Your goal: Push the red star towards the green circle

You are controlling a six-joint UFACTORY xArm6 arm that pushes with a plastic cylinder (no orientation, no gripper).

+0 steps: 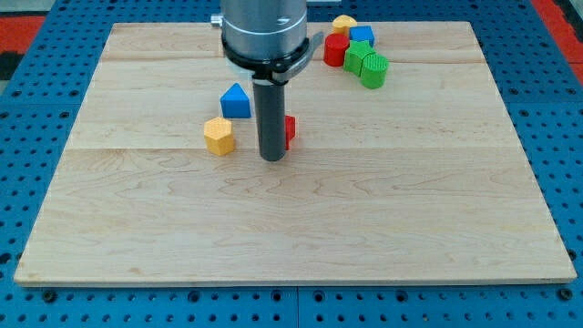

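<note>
My tip (272, 158) rests on the board just left of centre. A red block (290, 130), mostly hidden behind the rod, touches or nearly touches its right side; its shape cannot be made out. The green circle (373, 70) lies near the view's top right, next to a second green block (358, 53). A red round block (336, 48) sits just left of them.
A blue triangular block (236, 100) and a yellow hexagon block (219, 135) lie left of the rod. A blue block (362, 35) and a yellow block (344, 22) sit at the top by the green cluster. The wooden board (291, 219) lies on a blue pegboard.
</note>
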